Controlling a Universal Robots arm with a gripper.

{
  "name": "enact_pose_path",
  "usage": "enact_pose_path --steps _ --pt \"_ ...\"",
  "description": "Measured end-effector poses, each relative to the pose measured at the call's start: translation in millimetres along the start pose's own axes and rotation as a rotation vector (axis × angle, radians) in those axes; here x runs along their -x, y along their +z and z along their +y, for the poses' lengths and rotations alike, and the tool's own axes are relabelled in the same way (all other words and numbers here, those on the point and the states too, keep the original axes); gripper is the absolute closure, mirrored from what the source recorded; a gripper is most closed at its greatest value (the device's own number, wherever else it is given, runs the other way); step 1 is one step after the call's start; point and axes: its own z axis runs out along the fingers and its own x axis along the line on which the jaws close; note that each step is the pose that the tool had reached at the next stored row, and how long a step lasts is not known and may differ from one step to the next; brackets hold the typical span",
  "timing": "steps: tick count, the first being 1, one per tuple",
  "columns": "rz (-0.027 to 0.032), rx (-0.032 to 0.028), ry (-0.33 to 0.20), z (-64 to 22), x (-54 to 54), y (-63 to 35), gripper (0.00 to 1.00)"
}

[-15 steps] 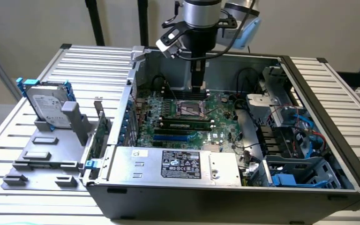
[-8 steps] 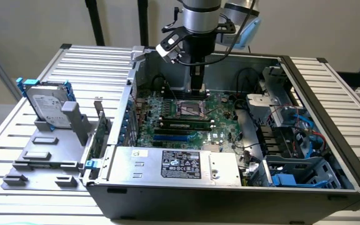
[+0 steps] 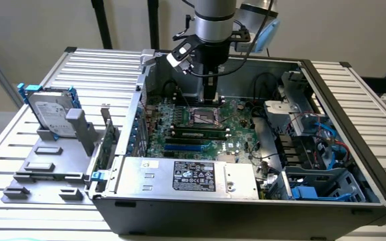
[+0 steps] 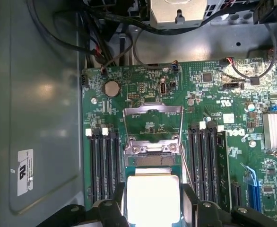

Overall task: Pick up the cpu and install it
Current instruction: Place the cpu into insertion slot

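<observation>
My gripper (image 4: 152,204) is shut on the cpu (image 4: 152,197), a bright silver square chip held between two black fingers (image 4: 114,204). Just beyond the chip lies the motherboard's cpu socket (image 4: 152,160), with its metal load plate (image 4: 152,124) flipped open. In the exterior view the gripper (image 3: 210,99) hangs inside the open computer case, directly over the socket (image 3: 205,116) on the green motherboard (image 3: 200,131). The fingers there hide the chip.
RAM slots (image 4: 104,163) flank the socket on both sides. A silver power supply with a black label (image 3: 189,175) sits at the case's front. A hard drive in a blue-edged frame (image 3: 49,116) stands on a grey holder at the exterior view's left. Cables and drive bays (image 3: 313,145) fill the right.
</observation>
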Motion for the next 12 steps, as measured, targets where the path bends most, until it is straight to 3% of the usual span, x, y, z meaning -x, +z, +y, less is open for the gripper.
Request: enact_pose_path --steps 12 --pt "0.0041 -0.0009 -0.011 -1.6 5.2 21.4 0.45"
